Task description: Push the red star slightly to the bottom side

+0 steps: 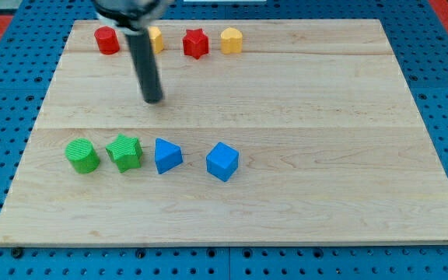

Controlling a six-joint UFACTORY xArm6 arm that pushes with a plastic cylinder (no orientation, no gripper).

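The red star lies near the board's top edge, between a yellow block on its left and a yellow heart-like block on its right. My tip rests on the board below and to the left of the red star, about a block's width away from the top row. The rod partly hides the yellow block on the star's left, so its shape is unclear. Nothing touches the red star.
A red cylinder lies at the top left. A lower row holds a green cylinder, a green star, a blue triangular block and a blue cube. The wooden board sits on a blue pegboard.
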